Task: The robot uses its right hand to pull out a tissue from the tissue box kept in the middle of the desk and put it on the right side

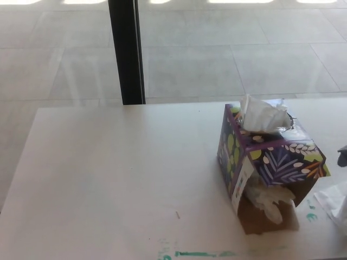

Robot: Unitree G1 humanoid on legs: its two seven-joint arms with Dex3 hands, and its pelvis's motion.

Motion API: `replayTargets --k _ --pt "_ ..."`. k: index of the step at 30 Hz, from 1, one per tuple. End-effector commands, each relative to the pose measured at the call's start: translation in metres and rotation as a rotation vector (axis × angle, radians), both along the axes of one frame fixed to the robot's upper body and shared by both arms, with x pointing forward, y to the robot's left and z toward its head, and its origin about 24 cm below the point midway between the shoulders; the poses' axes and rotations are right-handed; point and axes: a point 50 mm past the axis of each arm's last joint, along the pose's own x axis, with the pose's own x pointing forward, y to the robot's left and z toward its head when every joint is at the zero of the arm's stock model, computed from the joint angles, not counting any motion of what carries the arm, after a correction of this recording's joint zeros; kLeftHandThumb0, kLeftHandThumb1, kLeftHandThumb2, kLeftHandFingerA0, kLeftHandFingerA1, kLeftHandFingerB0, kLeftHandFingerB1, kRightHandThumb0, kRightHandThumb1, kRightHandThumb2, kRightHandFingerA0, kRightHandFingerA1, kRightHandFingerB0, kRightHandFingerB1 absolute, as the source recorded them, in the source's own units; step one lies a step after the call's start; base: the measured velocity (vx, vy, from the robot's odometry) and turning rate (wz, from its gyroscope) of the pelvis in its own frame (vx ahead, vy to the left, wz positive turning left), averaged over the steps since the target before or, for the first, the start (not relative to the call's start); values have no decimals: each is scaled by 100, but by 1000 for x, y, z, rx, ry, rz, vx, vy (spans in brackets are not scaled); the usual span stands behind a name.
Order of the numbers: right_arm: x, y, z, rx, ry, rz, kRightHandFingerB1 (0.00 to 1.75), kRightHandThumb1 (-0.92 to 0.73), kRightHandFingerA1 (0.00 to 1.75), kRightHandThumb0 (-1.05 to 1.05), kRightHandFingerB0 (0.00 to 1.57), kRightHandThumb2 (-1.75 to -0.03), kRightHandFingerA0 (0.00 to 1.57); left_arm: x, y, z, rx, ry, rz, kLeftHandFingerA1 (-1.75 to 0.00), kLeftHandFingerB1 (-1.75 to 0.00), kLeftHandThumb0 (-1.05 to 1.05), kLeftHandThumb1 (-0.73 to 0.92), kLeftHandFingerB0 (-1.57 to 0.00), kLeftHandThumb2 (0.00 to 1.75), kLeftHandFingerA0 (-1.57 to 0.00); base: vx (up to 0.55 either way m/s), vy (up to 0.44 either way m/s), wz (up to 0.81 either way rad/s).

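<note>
Only a small dark part of the right robot hand [342, 156] is seen, at the right edge of the head view, so whether its fingers are spread or closed cannot be told, nor whether anything is held in them. The left robot hand is not shown at all. The tissue box [269, 165] stands on the bench [119, 179] just to the left of that dark part, tilted, with its near side torn open and crumpled paper showing there. A white tissue [262, 115] stands up out of the top slot, up and to the left of the right robot hand and clearly apart from it. A second, loose tissue [336, 200] lies on the bench below the hand, to the right of the box, cut by the picture's edge. From this layout the drop on the right side is judged as probably made. Any further pull would be directed leftward and upward to the slot, for which the right hand is the nearer.
</note>
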Motion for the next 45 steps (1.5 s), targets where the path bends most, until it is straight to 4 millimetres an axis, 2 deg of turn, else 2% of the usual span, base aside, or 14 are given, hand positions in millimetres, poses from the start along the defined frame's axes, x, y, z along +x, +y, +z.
replayTargets --k 1,4,5,9,16,19,21,25,26,27,28,31,37,45 --pt "2 -14 2 -199 121 -232 0 -51 2 -91 0 -82 0 9 8 10 43 -42 -13 -116 -98 -105 92 -52 86 -79 0 0 0" --pt "5 -12 4 -272 132 -248 0 -42 0 -90 0 -79 0 9 9 10 42 -53 -1 -118 -101 -105 92 -54 87 -78 0 0 0" --pt "5 -11 6 -279 143 -261 0 -51 0 -94 0 -57 0 9 9 10 42 -52 -3 -118 -101 -105 92 -54 87 -79 0 0 0" --pt "6 -11 12 -275 138 -298 0 -39 0 -74 0 -69 0 10 9 11 32 -46 7 -118 -101 -105 92 -55 87 -80 0 0 0" --pt "7 -18 27 -268 113 -318 0 -48 0 -104 0 -61 0 8 9 10 44 -37 -5 -118 -101 -105 92 -56 87 -81 0 0 0" --pt "3 -26 58 -126 102 -370 0 -50 0 -84 0 -57 0 10 9 11 43 -48 1 -118 -100 -105 92 -55 86 -77 0 0 0" --pt "-1 -31 69 -72 75 -392 3 -43 0 -81 0 -78 0 10 10 12 44 -51 -1 -118 -101 -105 92 -56 86 -78 0 0 0" --pt "-22 -47 92 96 -19 -445 28 -42 12 -68 8 -78 0 10 11 13 45 -50 -9 -117 -100 -105 92 -54 85 -79 0 0 0" --pt "-31 -53 99 130 -46 -470 27 -64 27 -57 14 -59 0 10 12 14 45 -50 -12 -117 -101 -105 92 -54 85 -79 0 0 0" --pt "-38 -59 102 152 -70 -481 39 -50 31 -61 12 -80 4 10 12 14 40 -51 -8 -119 -101 -105 92 -56 85 -79 0 0 0" --pt "-53 -70 107 217 -148 -506 32 -63 32 -51 34 -60 24 10 12 14 42 -52 -11 -119 -101 -105 92 -57 84 -81 0 0 0" --pt "-82 -89 109 282 -246 -554 34 -63 36 -46 39 -59 38 8 14 16 49 -49 -13 -117 -101 -105 92 -57 86 -81 0 0 0" --pt "-153 -148 69 443 -520 -801 72 -68 104 -66 41 -61 50 14 12 15 51 -60 -15 -118 -100 -105 91 -57 86 -79 0 0 0" --pt "-234 -187 -38 1030 -881 -1255 63 -81 96 -76 37 -64 66 19 9 12 42 -68 3 -118 -101 -105 92 -54 88 -80 0 0 0"
